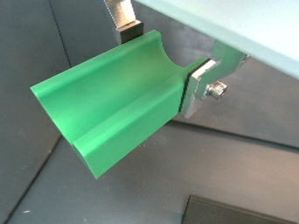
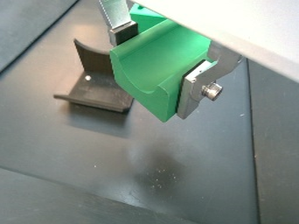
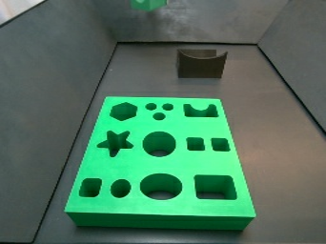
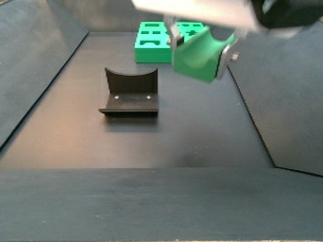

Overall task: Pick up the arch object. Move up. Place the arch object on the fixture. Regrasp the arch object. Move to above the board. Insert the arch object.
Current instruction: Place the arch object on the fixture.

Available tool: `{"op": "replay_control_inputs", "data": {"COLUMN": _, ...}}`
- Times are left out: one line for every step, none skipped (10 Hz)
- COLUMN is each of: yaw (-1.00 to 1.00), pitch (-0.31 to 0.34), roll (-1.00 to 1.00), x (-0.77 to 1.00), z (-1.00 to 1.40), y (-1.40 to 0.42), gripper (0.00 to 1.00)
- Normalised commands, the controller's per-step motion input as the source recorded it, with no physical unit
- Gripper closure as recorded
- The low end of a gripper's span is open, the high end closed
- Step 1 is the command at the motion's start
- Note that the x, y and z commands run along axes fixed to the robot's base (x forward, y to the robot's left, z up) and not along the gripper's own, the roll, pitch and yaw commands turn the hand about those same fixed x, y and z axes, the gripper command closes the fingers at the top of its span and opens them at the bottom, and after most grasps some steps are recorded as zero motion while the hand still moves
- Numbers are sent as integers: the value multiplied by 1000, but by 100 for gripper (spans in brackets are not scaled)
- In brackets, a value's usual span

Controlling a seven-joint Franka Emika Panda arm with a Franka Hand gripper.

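My gripper (image 1: pixel 163 54) is shut on the arch object (image 1: pixel 111 109), a green block whose curved notch faces the camera in both wrist views. One silver finger (image 2: pixel 117 26) presses one side and the other finger (image 2: pixel 197 87) the opposite side. The held arch object (image 4: pixel 199 57) hangs in the air above the floor, to the right of the fixture (image 4: pixel 128 93), a dark block with a U-shaped dip, also seen at the back (image 3: pixel 200 62). The board (image 3: pixel 159 162), a bright green slab with shaped cut-outs, lies flat. Only a green sliver of the arch object (image 3: pixel 151 4) shows at the top edge.
Dark walls enclose the dark floor (image 4: pixel 164 142). The fixture (image 2: pixel 96 83) stands on its base plate just beside and below the held block. The board (image 4: pixel 164 38) lies beyond the gripper (image 4: pixel 209 43) in a side view.
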Motion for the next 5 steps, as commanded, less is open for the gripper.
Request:
{"op": "replay_control_inputs", "data": {"yaw": 22, "pitch": 102, "roll": 71, "x": 6, "z": 217, "y": -2, "gripper": 100}}
{"op": "replay_control_inputs", "data": {"yaw": 1000, "pitch": 96, "roll": -147, "x": 786, "z": 100, "y": -1000, "gripper": 100}}
{"op": "replay_control_inputs", "data": {"yaw": 1000, "pitch": 106, "roll": -152, "x": 798, "z": 69, "y": -1000, "gripper": 100}}
{"op": "replay_control_inputs", "data": {"yaw": 1000, "pitch": 133, "roll": -174, "x": 844, "z": 74, "y": -1000, "gripper": 100}}
{"op": "replay_control_inputs", "data": {"yaw": 1000, "pitch": 170, "roll": -203, "x": 919, "z": 77, "y": -1000, "gripper": 100}}
